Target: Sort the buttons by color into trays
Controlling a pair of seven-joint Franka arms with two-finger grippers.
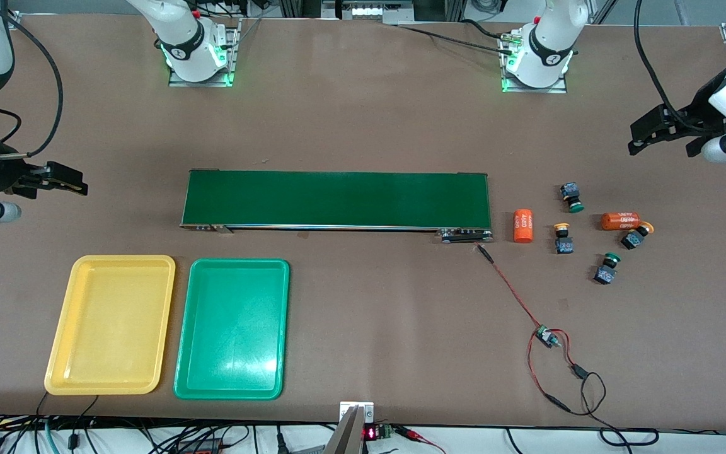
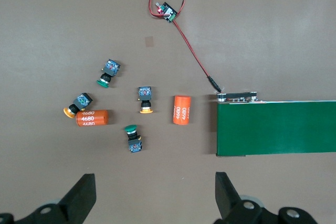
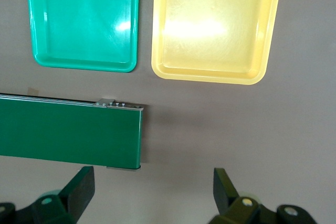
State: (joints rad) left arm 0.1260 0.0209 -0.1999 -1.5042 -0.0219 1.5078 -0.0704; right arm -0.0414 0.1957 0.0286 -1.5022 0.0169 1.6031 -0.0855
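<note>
Two green-capped buttons [image 1: 571, 197] [image 1: 607, 267] and two yellow-capped buttons [image 1: 563, 238] [image 1: 637, 236] lie loose on the table past the conveyor's end, toward the left arm's end. The left wrist view shows them too: green [image 2: 108, 72] [image 2: 133, 139], yellow [image 2: 145, 98] [image 2: 79, 104]. The yellow tray [image 1: 111, 325] and green tray [image 1: 232, 328] lie side by side, bare inside, nearer the camera at the right arm's end. My left gripper [image 1: 662, 142] [image 2: 156, 198] hangs open over bare table beside the buttons. Also open, my right gripper [image 1: 67, 180] [image 3: 153, 192] is over bare table beside the conveyor, holding nothing.
A long dark-green conveyor belt [image 1: 338, 198] runs across the middle. Two orange cylinders [image 1: 523, 225] [image 1: 621, 221] lie among the buttons; one touches a yellow button. A red-and-black wire with a small board [image 1: 547, 337] trails from the conveyor's end toward the camera.
</note>
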